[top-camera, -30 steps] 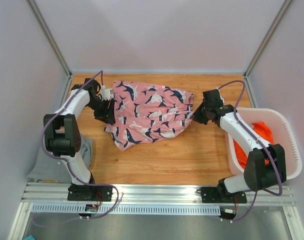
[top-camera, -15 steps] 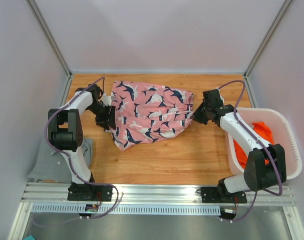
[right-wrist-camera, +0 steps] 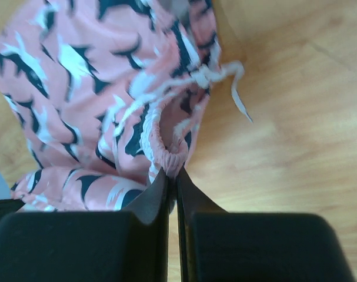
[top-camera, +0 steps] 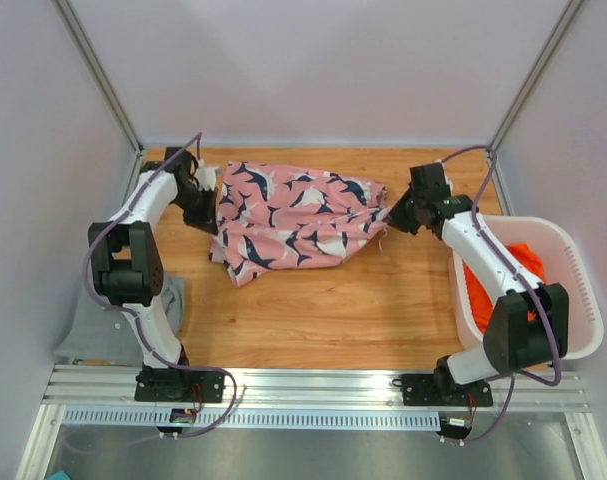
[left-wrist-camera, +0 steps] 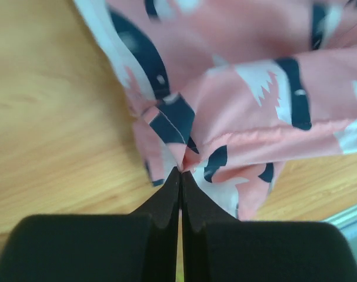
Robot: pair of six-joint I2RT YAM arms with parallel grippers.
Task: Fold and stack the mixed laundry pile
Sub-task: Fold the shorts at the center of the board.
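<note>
Our setup is a wood-grain table, honey coloured with a smooth laminate look. It's boxed in by plain pale walls on three sides, with a ribbed aluminium rail along the near edge.

Far left, a grey garment is slumped on the table at its left edge beside the left arm's base, soft and rumpled. Next we get the left claw, pinched tight on a bunched fold at the left edge of the pink garment. From the wrist view, its two black wedge-shaped fingers meet with only a sliver of cloth between them.

The pink garment lies spread across the far middle of the table. It's thin fabric, pink with navy and white shapes, wrinkled, with a stitched hem showing.

At its right end the right claw is clamped on the gathered, ribbed waistband. A white drawstring trails loose beside it over the wood.

Far right we've got a white plastic basket with slotted walls and rounded corners, sitting at the table's right edge. A bright orange garment is crumpled inside it.
</note>
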